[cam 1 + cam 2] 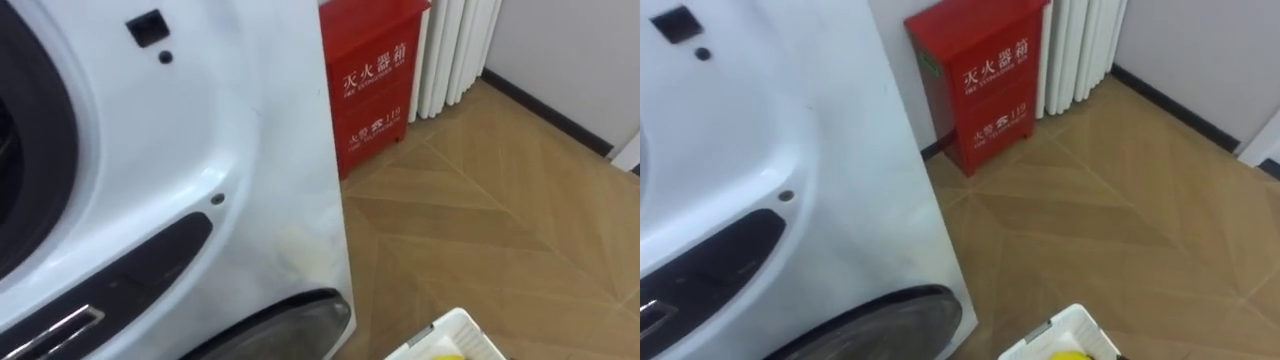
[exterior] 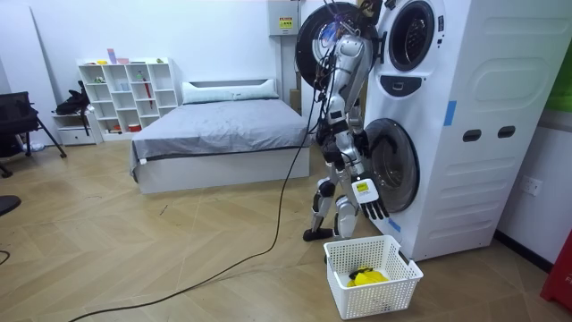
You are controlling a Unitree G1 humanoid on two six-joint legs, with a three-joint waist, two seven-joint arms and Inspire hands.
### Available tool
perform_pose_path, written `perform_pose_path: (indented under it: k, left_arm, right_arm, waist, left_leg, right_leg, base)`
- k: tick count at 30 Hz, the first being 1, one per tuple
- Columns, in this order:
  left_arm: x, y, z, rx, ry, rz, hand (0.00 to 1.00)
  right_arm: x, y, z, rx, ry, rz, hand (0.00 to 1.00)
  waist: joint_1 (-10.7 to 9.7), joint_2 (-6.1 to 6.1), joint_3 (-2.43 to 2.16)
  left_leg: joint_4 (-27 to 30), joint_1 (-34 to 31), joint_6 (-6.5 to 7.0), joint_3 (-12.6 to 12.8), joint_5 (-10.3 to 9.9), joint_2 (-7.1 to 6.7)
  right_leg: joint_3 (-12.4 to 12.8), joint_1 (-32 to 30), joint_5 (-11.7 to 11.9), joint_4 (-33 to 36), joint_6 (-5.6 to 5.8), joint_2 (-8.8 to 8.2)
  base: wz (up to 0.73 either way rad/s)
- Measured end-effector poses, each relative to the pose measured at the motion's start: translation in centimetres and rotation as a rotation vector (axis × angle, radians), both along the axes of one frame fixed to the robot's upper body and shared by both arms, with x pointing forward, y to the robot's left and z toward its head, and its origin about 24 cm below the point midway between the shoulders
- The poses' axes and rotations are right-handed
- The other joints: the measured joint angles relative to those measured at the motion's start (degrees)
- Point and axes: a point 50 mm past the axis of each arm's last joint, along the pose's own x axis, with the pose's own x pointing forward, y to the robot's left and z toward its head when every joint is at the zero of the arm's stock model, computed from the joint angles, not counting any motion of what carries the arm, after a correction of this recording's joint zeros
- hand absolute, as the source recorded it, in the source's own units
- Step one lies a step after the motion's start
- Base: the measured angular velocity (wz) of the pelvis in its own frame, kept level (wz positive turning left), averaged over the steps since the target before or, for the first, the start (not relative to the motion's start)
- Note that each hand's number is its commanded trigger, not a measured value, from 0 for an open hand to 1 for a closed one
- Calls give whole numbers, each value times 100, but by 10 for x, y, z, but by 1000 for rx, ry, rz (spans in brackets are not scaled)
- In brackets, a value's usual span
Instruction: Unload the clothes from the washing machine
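Looking down through the left eye view, I see the white front of the washing machine (image 1: pixel 200 150) on the left. The dark edge of its upper drum opening (image 1: pixel 25 150) is at the far left and the dark curve of its lower door (image 1: pixel 295 320) at the bottom. Beside the machine a red fire-extinguisher box (image 1: pixel 370 80) stands against the wall, with a white radiator (image 1: pixel 455 50) just past it and wood floor (image 1: pixel 500 220) spreading to the right. At the bottom edge I catch a corner of the white laundry basket (image 1: pixel 470 330) with a scrap of yellow clothing (image 1: pixel 446 354) in it. The right eye view gives me the same scene. In the room view the robot stands upright, close to the machine, whose upper door (image 2: pixel 313 40) is swung open. Its right robot hand (image 2: pixel 371 204) hangs low in front of the lower door, above the basket, fingers loose and holding nothing. The yellow clothing lies in the basket on the floor near the robot's feet.
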Motion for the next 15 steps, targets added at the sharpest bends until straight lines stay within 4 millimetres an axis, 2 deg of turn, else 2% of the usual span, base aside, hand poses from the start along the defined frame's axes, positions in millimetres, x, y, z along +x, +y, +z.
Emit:
perform_pose_path:
  k: [4,5,6,8,9,11,12,13,15]
  left_arm:
    - [-7,2,-1,9,16,-44,0]
    - [-6,1,-1,7,9,-46,0]
    - [-9,2,-1,12,16,-57,0]
    - [-14,2,-2,8,24,-55,0]
    - [-20,3,-3,9,33,-42,0]
    - [-27,5,-3,10,40,-22,0]
    - [-29,6,-3,12,39,-16,0]
    - [-30,7,-3,16,37,-17,0]
    - [-32,7,-3,24,44,-21,0]
  right_arm:
    - [-26,-5,-11,29,97,-12,0]
    - [-39,-6,-16,37,142,-23,0]
    - [-51,-7,-19,45,181,-33,0]
    - [-67,-7,-25,60,240,-51,0]
    - [-77,-6,-28,78,274,-69,0]
    - [-85,0,-33,110,308,-87,0]
    - [-90,5,-36,133,333,-98,0]
    - [-92,8,-37,146,344,-102,0]
    - [-98,15,-41,185,380,-106,0]
  waist:
    - [45,-20,3]
    - [47,-49,10]
    - [146,-60,-9]
    - [193,-87,-7]
    - [214,-185,13]
    - [287,-247,-50]
    - [318,-364,-13]
    - [344,-377,-27]
    - [485,-529,-66]
  left_leg:
    - [-131,207,-23,-140,-13,63]
    - [-175,293,-35,-225,-10,64]
    - [-187,371,-36,-239,-9,63]
    - [-213,510,-43,-333,-5,65]
    - [-232,603,-46,-383,-2,67]
    - [-237,720,-46,-457,-2,80]
    - [-241,803,-46,-533,-2,96]
    - [-239,839,-47,-582,-1,100]
    - [-255,935,-50,-689,-3,129]
  right_leg:
    - [-140,306,-32,-141,-2,-3]
    - [-214,427,-34,-195,-5,3]
    - [-236,498,-43,-212,-14,7]
    - [-333,696,-41,-298,-18,6]
    - [-379,802,-81,-297,-27,-2]
    - [-434,963,-105,-408,-28,-22]
    - [-512,1111,-105,-499,-28,-26]
    - [-541,1170,-106,-528,-29,-20]
    - [-670,1402,-80,-728,-20,-22]
  base:
    - [16]
    - [21]
    - [17]
    - [17]
    - [22]
    - [20]
    - [27]
    - [31]
    - [29]
